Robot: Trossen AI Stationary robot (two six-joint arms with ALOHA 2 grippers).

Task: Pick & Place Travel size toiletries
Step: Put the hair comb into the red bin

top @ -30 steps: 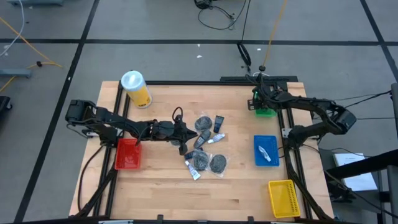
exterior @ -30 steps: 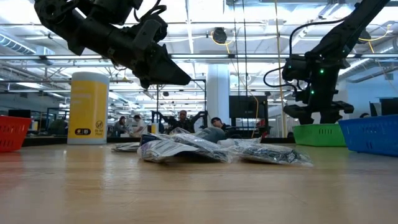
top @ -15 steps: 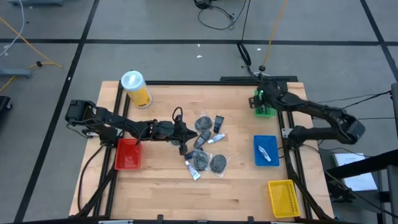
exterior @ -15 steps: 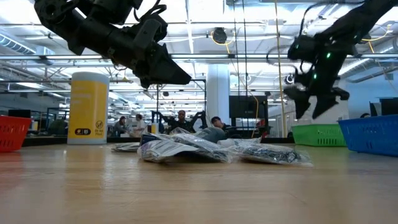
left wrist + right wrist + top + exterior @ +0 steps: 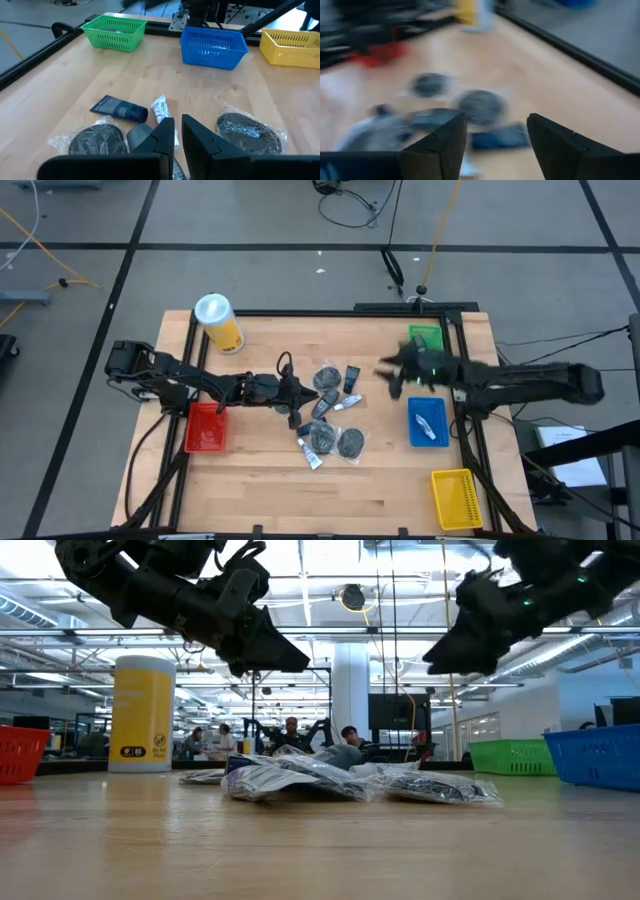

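Observation:
The travel size toiletries [image 5: 332,415] lie in a loose pile on the wooden table's middle: round dark grey packets [image 5: 247,130], a dark bottle [image 5: 120,109] and a thin white tube [image 5: 161,107]. My left gripper [image 5: 302,393] hovers shut just left of the pile, above the table [image 5: 278,652], its fingers [image 5: 192,132] empty. My right gripper [image 5: 388,375] hangs open in the air right of the pile, pointing at it nearly level [image 5: 437,652]. Its wrist view shows nothing between its fingers [image 5: 495,125], and a round packet [image 5: 480,106] lies beyond them.
A big yellow canister [image 5: 220,322] stands at the far left. A red bin [image 5: 205,427] sits at the left, a green bin [image 5: 427,338] at the far right, a blue bin [image 5: 427,422] at the right and a yellow bin [image 5: 456,498] at the near right.
My right gripper has risen out of the green bin, swung toward the table's middle and the pile, and tipped from pointing down to nearly level. The left arm and the toiletries have kept still.

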